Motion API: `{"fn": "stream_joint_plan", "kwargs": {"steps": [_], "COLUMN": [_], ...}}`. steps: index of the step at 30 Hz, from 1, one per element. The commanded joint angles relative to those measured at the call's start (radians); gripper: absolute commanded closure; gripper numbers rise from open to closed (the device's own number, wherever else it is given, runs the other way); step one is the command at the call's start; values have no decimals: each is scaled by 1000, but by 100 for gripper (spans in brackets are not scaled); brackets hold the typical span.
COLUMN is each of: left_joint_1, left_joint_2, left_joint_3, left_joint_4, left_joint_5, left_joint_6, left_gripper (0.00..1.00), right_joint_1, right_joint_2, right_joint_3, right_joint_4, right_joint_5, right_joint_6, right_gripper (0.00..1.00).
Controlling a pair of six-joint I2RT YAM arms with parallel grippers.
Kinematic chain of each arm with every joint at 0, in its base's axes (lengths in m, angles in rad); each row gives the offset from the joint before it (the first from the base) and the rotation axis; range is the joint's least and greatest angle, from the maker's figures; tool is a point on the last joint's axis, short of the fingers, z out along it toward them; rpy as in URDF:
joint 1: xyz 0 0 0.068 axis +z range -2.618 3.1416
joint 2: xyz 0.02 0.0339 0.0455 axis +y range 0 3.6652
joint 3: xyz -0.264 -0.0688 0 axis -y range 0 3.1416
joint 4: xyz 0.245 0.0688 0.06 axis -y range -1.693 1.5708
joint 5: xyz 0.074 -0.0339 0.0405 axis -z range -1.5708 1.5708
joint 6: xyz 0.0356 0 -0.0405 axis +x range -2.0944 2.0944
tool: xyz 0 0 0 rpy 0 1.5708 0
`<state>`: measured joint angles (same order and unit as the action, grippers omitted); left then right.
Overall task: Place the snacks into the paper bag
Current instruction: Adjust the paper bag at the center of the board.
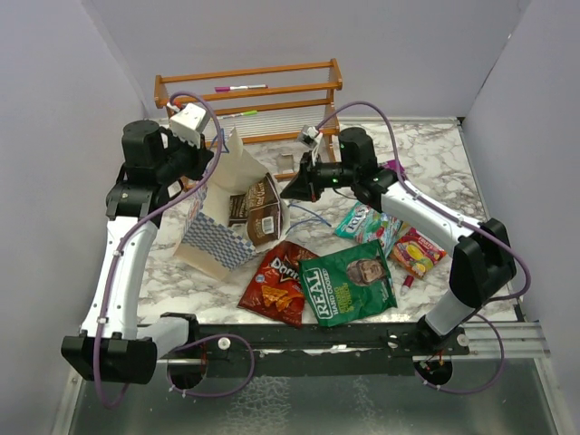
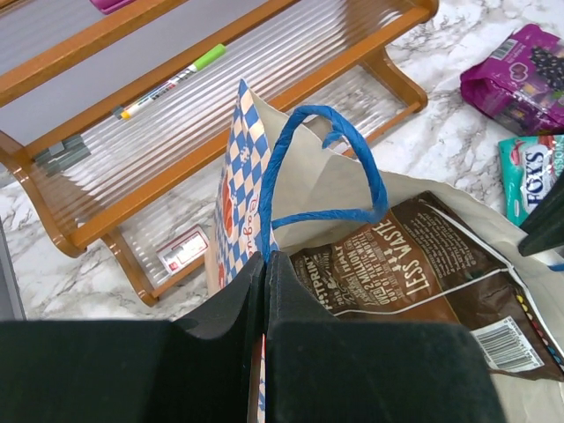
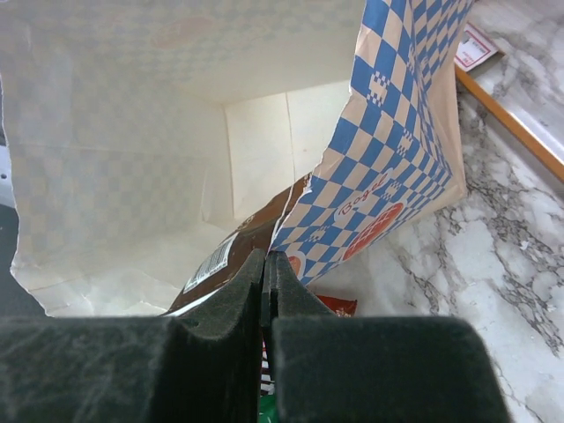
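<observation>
Left gripper (image 2: 265,261) and right gripper (image 3: 265,257) both closed, pinching bag (image 1: 213,243) rim. Paper likely light, floppy, tearable. Doritos (image 1: 276,285) slick, crinkly: pinch top seam.

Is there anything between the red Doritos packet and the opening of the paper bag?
Yes: the brown packet lies in the mouth of the paper bag, filling part of it, just beyond the Doritos packet.

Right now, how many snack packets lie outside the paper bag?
5: Doritos and REAL chips in front, teal pack and red-yellow pack at right, magenta pack behind right arm; more may be hidden.
</observation>
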<state>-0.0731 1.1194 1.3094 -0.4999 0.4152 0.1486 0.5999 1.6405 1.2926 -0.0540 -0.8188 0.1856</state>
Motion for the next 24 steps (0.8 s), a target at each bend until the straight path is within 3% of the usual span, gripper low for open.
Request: {"fn": "stream_joint_plan", "kwargs": {"steps": [1, 24], "left_joint_1": [9, 123], "left_joint_2": [36, 172], "left_joint_3": [35, 76], "left_joint_4": [27, 28], "left_joint_5": [-61, -97], "left_joint_6": [-33, -18], "left_gripper": [100, 100], "right_joint_1": [-5, -5], "right_joint_2": [-54, -46], "right_joint_3": [54, 153], "right_joint_4": [-15, -66], "right_joint_5": [66, 171], "right_joint_6": [-10, 56], "right_gripper": [99, 99]}}
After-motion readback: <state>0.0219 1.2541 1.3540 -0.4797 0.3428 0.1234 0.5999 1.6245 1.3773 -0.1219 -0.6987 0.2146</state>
